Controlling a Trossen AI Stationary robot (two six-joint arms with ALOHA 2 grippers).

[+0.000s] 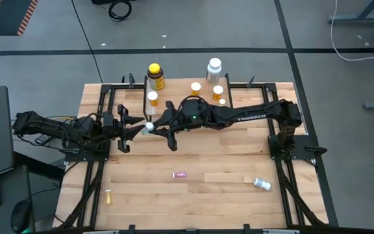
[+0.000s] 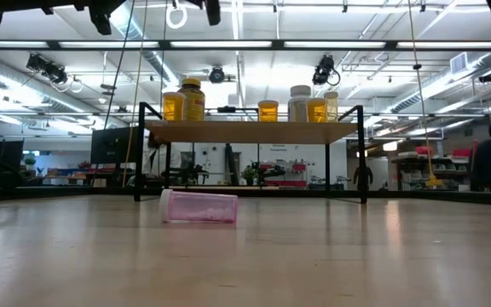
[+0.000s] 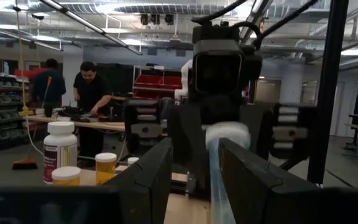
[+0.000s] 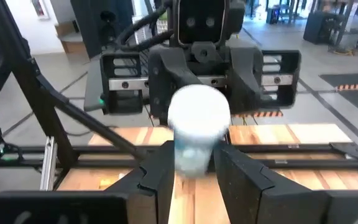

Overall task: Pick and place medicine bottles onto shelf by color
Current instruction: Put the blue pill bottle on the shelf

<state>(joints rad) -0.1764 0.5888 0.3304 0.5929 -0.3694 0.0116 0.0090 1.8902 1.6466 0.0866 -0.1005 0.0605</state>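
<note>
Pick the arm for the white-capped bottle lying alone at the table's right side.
Right. The bottle lies near the right arm's base; left gripper and right gripper meet mid-table, well left of it.

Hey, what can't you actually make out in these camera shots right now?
- Whether the left gripper or the right gripper really holds the vial: tiny in the high view, blurred in both wrist views.
- Both arms in the low view: cut off by the top edge.
- Label on the white bottle: blurred, left wrist view.
- Contents of the fallen bottle: too small, high view.
</note>
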